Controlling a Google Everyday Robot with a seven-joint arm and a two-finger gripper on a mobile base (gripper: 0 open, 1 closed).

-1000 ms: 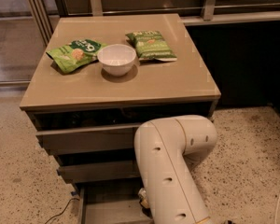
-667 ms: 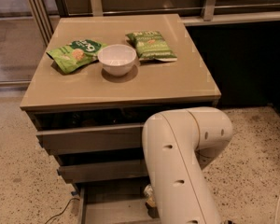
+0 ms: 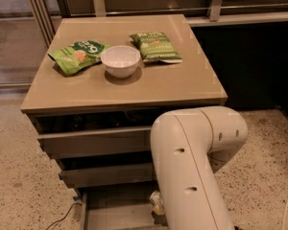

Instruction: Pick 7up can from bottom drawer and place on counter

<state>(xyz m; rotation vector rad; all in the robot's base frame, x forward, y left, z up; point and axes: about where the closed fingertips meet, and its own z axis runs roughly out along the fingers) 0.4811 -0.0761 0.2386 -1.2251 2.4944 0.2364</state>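
Dim warm light, glossy counter [image 3: 182,87], pincer [image 3: 157,204] in shadowed bottom drawer [image 3: 115,211]

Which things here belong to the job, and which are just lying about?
Job: bottom drawer, open; counter; small pale object beside the arm, possibly the 7up can; hand, hidden behind the arm at that drawer.
Lying about: white bowl; left snack bag; right snack bag.

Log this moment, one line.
arm: over open bottom drawer | gripper: hidden behind arm, at drawer | 7up can: seemingly in drawer | counter: no can
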